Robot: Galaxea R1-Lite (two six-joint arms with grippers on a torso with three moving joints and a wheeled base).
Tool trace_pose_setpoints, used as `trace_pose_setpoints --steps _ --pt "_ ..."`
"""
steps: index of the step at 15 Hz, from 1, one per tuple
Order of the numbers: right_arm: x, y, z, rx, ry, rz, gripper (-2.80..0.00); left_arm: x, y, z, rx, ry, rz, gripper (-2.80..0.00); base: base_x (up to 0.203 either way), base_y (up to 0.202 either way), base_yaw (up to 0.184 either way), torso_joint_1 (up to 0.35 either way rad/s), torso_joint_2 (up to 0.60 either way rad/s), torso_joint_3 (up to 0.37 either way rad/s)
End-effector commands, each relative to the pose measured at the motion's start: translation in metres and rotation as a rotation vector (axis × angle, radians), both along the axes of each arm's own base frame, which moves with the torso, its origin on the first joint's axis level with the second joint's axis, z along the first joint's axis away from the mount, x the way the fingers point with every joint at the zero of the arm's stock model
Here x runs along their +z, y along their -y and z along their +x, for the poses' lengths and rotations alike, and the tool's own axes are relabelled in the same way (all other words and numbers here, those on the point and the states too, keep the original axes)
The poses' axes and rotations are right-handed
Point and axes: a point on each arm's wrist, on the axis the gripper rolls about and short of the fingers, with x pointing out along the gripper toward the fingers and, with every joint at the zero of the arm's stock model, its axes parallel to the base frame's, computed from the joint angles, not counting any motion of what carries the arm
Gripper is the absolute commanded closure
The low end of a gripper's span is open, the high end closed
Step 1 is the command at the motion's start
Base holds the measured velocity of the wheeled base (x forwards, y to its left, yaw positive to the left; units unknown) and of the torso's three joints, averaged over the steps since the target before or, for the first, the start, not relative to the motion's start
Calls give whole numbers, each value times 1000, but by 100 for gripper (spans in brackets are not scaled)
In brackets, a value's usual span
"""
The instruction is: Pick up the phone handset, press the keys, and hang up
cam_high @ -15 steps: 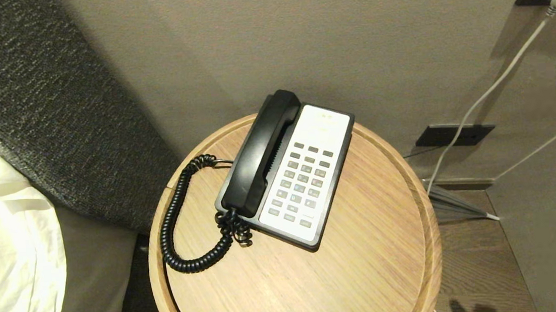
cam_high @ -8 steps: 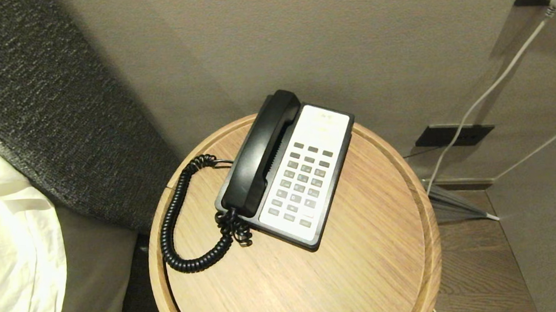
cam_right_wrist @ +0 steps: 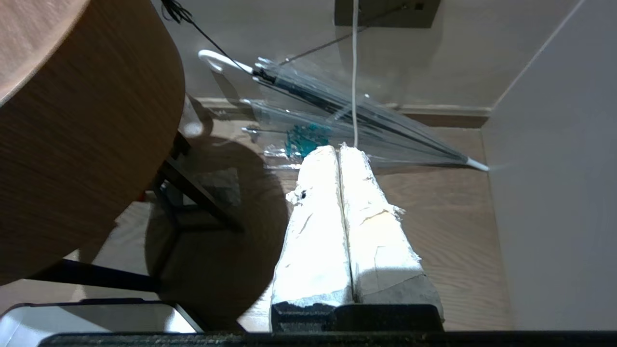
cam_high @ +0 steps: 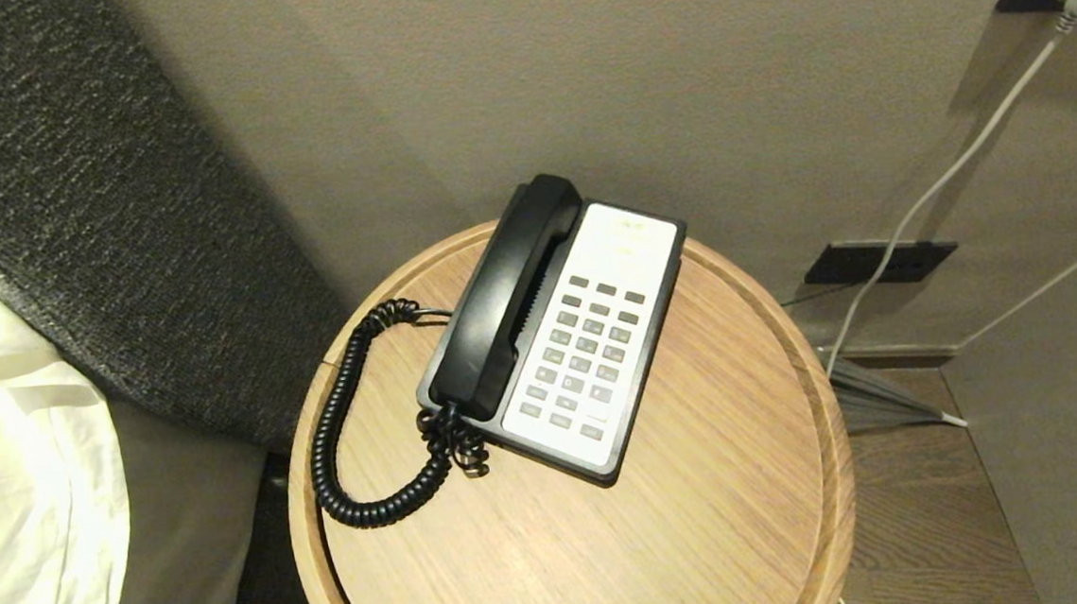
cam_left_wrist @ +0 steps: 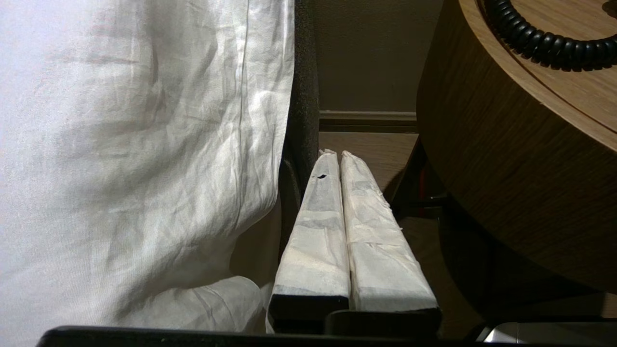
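We are viewing the phone handset (cam_high: 503, 297) lying in its cradle along the left side of the phone base (cam_high: 642, 361), on the round wooden table (cam_high: 705, 518). Its long axis is running diagonally, with the far end pointing toward the wall and to our right and the near end pointing toward us and to our left. The coiled cord (cam_high: 344, 429) is leaving the near end and looping over the tabletop to the left. The keys (cam_high: 585, 360) are sitting in the white faceplate just right of the handset. We are keeping both arms low and outside the head view. The left gripper (cam_left_wrist: 340, 156) is hanging between the white bed linen (cam_left_wrist: 135, 159) and the table's side wall, its 2 fingers pressed together and holding nothing. The right gripper (cam_right_wrist: 339, 150) is hanging beside the table above the floor, near a folded clear umbrella (cam_right_wrist: 347, 115), its 2 fingers likewise pressed together and empty.
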Motion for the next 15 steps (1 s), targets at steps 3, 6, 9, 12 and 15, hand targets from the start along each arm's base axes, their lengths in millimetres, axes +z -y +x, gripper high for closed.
trace_pose_setpoints --steps 3,6,9,12,15 --pt "-6 0 1 -2 -15 33 0 -11 0 3 1 -40 1 0 0 0 0 0 0 0" --pt "-6 0 1 -4 -15 33 0 -11 0 3 1 -40 1 0 0 0 0 0 0 0" --pt "-6 0 1 -2 -15 33 0 -11 0 3 1 -40 1 0 0 0 0 0 0 0" --pt "-6 0 1 -3 -15 33 0 -11 0 3 1 -42 1 0 0 0 0 0 0 0" --pt "-6 0 1 -2 -15 33 0 -11 0 3 1 -40 1 0 0 0 0 0 0 0"
